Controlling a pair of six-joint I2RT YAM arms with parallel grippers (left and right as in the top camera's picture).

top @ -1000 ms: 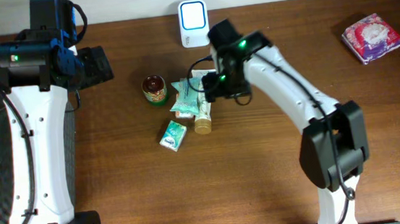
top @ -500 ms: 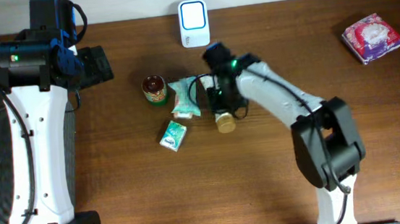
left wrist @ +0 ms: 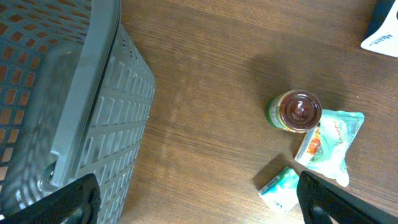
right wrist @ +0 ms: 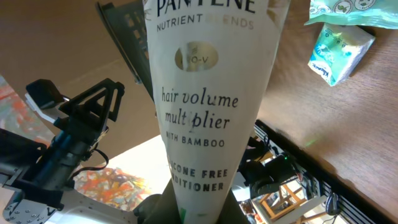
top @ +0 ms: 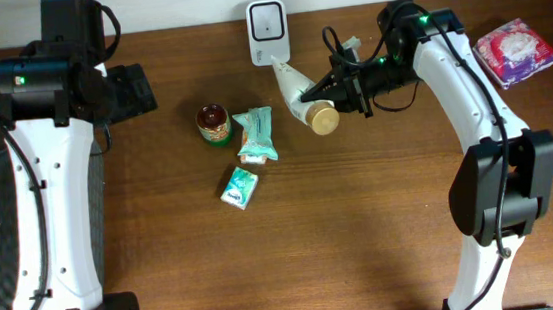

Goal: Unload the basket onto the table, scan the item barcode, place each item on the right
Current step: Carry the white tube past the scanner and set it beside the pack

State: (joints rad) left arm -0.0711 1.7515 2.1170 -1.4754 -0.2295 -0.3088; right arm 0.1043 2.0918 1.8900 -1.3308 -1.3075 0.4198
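The tube (right wrist: 205, 106) is clamped near its tan cap by the shut jaws of the right gripper (top: 344, 86), and its flat tail end is pointed at the white scanner (top: 268, 30), just beside it. No barcode is seen on the face turned to the wrist camera, so it is judged to lie on the other side. The tube should be rolled about its length until that side is squared to the scanner's window, then held steady close to it without touching. The grip should be kept firm, as a soft tube may sag or twist. On the tube can be read "PANTENE", "NUTRIENT BLENDS", "hair volume multiplier", "WITH BAMBOO" and, partly cut off, "FREE" above what is taken for "CONDITIONER". Farther off, a jar (top: 213, 122), a green packet (top: 256, 135) and a small box (top: 240, 187) lie on the table (top: 363, 228), their print too small to read. Farthest, the left gripper (left wrist: 199, 206) is held with jaws wide apart, empty, beside the basket (left wrist: 93, 93).
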